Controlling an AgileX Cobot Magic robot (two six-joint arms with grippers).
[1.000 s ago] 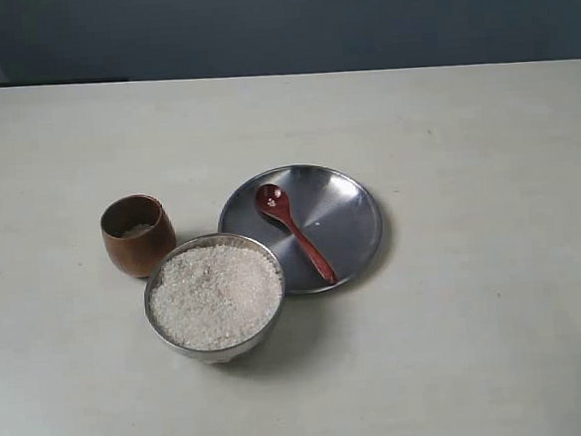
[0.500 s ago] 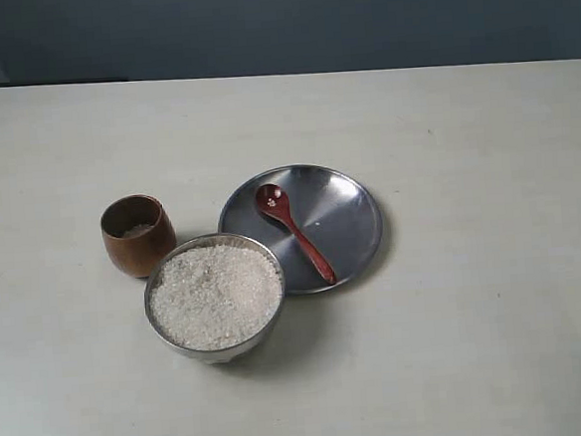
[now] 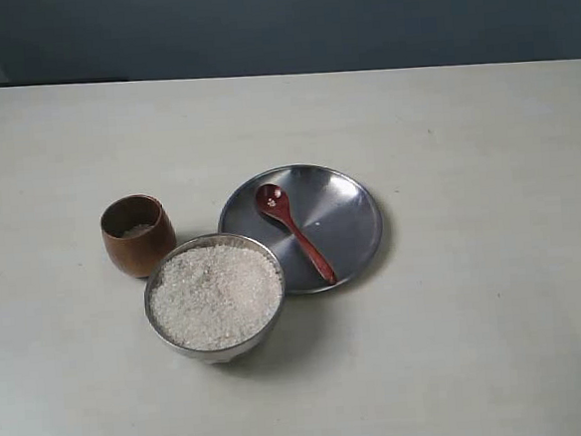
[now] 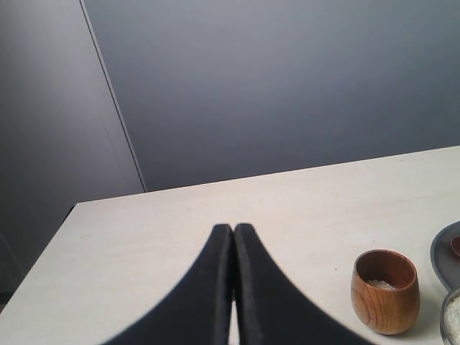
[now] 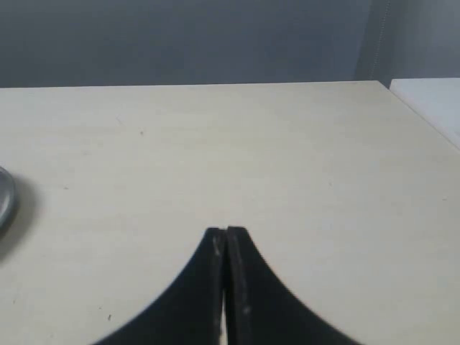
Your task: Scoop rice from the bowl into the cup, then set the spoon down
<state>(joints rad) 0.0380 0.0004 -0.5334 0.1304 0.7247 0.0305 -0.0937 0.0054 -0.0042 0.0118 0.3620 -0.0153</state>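
Observation:
A steel bowl (image 3: 164,323) heaped with white rice (image 3: 216,294) stands near the table's front. Just behind it to the left is the brown wooden cup (image 3: 137,235), with a little rice at its bottom; the cup (image 4: 384,290) also shows in the left wrist view. The reddish-brown spoon (image 3: 293,231) lies on a flat steel plate (image 3: 345,214), a few grains in its bowl. Neither arm appears in the exterior view. My left gripper (image 4: 233,228) is shut and empty, away from the cup. My right gripper (image 5: 226,231) is shut and empty over bare table.
The plate's edge (image 5: 4,198) shows at the side of the right wrist view. A pale table (image 3: 479,344) carries everything, with a dark grey wall (image 3: 287,24) behind it. A table corner (image 5: 381,85) shows in the right wrist view.

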